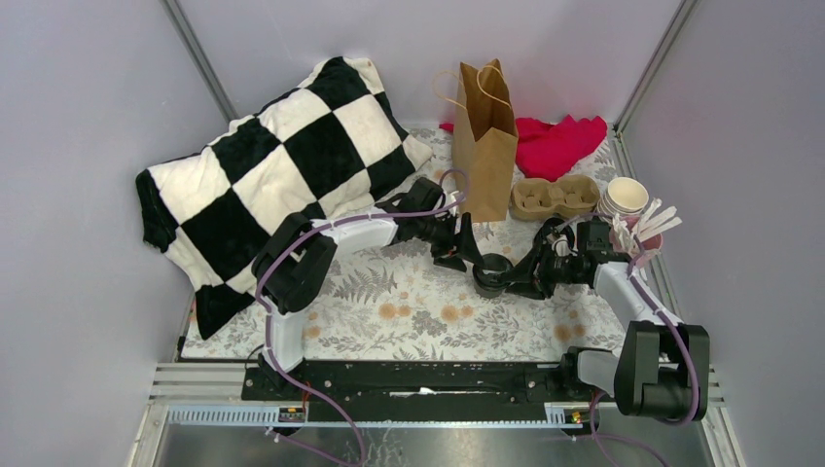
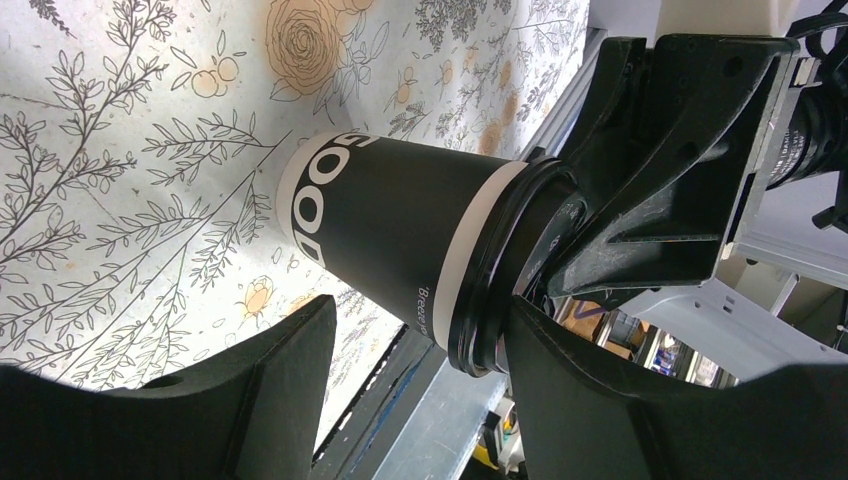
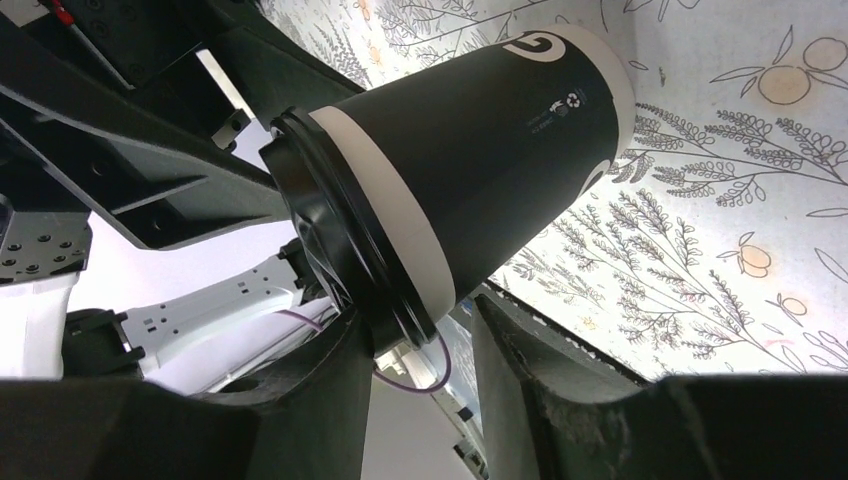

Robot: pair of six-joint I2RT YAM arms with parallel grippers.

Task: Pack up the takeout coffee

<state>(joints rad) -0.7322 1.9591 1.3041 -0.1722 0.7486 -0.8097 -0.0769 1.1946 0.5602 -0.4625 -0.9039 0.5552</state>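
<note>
Takeout coffee cup (image 1: pixel 493 271) stands on the worktop (image 1: pixel 389 311), near of the brown bag (image 1: pixel 484 146). Left hand (image 2: pixel 420 310) is beside the cup, one fingertip at its lid, seemingly steadying it; right hand (image 3: pixel 415 325) meets the lid (image 3: pixel 330 230) rim, pinching or not I cannot tell.

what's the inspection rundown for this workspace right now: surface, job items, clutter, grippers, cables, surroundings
surface: floral tablecloth, flat, no spills seen
job's things: one black lidded coffee cup mid-table between the grippers; brown paper bag upright at the back; cardboard cup carrier beside it, both wells empty
clutter: checkered pillow, red cloth, white paper cups, wooden stirrers
grippers: left gripper open, close by the cup; right gripper has the lid rim between its fingers, grip unclear
cables: purple cable along each arm, clear of the cup
surroundings: grey walls, metal rail at the near edge
</note>
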